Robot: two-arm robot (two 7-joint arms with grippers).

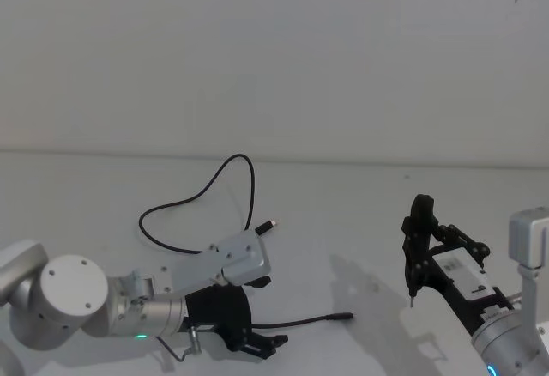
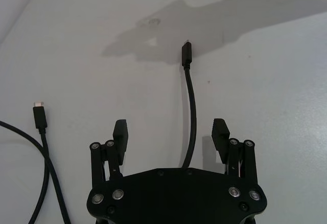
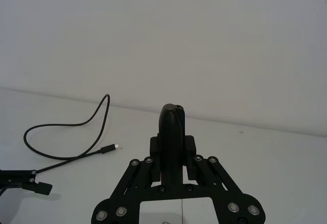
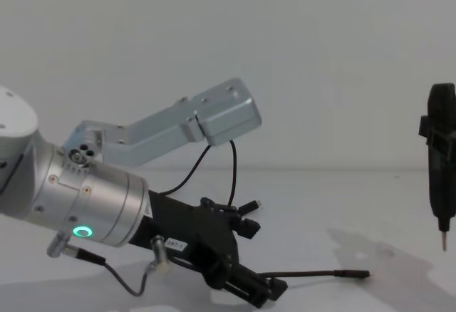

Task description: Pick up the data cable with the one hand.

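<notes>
The data cable [image 1: 251, 189] is a thin black cord looping over the white table, with one plug [image 1: 269, 224] mid-table and the other [image 1: 345, 315] nearer me. My left gripper [image 1: 266, 316] stands open low at that near end. In the left wrist view the cord [image 2: 192, 111] runs between its fingers [image 2: 121, 132] without touching them. From the chest view the left gripper [image 4: 258, 262] tilts down just above the table, with the cord's end [image 4: 356, 275] lying ahead of it. My right gripper [image 1: 426, 260] hangs at the right, shut on a black pen-shaped tool [image 3: 171, 132].
The pen-shaped tool's metal tip [image 4: 443, 241] hovers above the table on the right. A pale wall [image 1: 274, 50] rises behind the table. The left arm's silver wrist [image 4: 85, 198] with a green ring light fills the near left.
</notes>
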